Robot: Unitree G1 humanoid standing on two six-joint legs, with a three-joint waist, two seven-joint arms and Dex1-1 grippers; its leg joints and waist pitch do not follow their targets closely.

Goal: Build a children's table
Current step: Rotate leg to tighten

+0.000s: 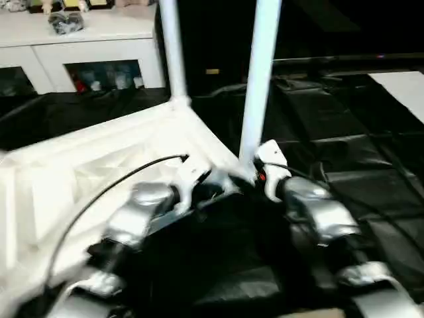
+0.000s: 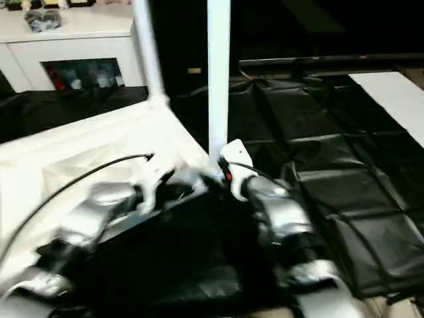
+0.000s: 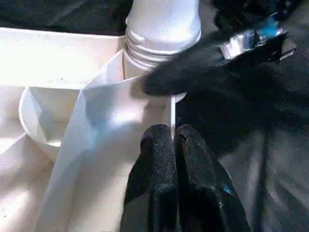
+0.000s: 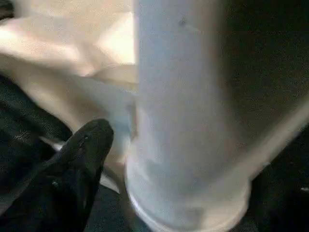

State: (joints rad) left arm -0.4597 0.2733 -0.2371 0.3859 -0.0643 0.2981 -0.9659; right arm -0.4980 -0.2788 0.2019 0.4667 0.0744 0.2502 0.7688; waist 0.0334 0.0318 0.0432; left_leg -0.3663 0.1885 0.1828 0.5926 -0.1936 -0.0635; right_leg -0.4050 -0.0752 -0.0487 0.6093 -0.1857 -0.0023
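Right gripper point(image 1: 255, 173), fingers spread around my near leg point(image 1: 260, 79), is seating it in the tabletop point(image 1: 79, 172); next, twisting it tight.

A black quilted mat point(image 2: 344, 179) covers the floor. Beyond its far edge stands a white cabinet point(image 1: 86, 40) with glass doors, coloured items dimly visible behind the panes. A grey crumpled object point(image 1: 66, 23) rests on the cabinet's top.
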